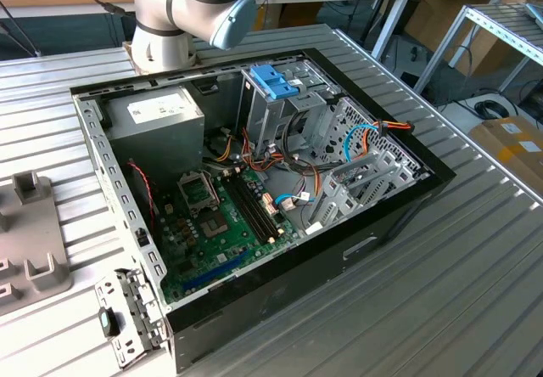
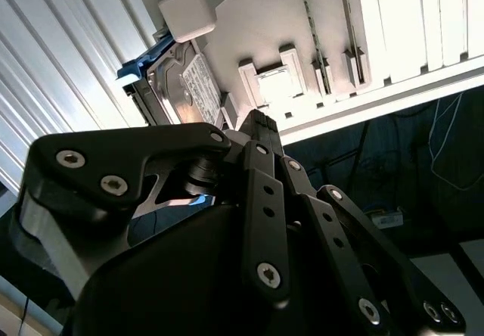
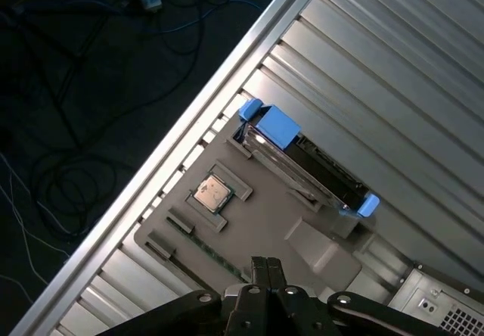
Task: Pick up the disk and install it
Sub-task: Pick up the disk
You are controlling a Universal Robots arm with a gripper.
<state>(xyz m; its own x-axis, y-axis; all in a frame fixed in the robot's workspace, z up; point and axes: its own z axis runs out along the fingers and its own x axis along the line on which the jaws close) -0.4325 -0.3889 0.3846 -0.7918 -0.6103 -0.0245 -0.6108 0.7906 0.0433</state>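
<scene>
a: how do the jaws stand?
b: clenched, tip pressed against tip, nothing between them. the gripper (image 3: 265,265) hangs above the grey fixture (image 3: 257,234), clear of it.
a: and the disk?
b: the disk (image 3: 314,166) stands on its long edge in a slot of that fixture, with a blue carrier end showing at each end. nothing touches it. a small processor chip (image 3: 212,192) lies flat in a pocket just beside it.
a: further out?
b: the fixture rests on the ribbed metal table (image 3: 393,56), near its edge. in the exterior view the open computer case (image 1: 386,224) sits mid-table. the fixture is at about eight o'clock from the case, and the arm (image 1: 170,12) at eleven o'clock.
</scene>
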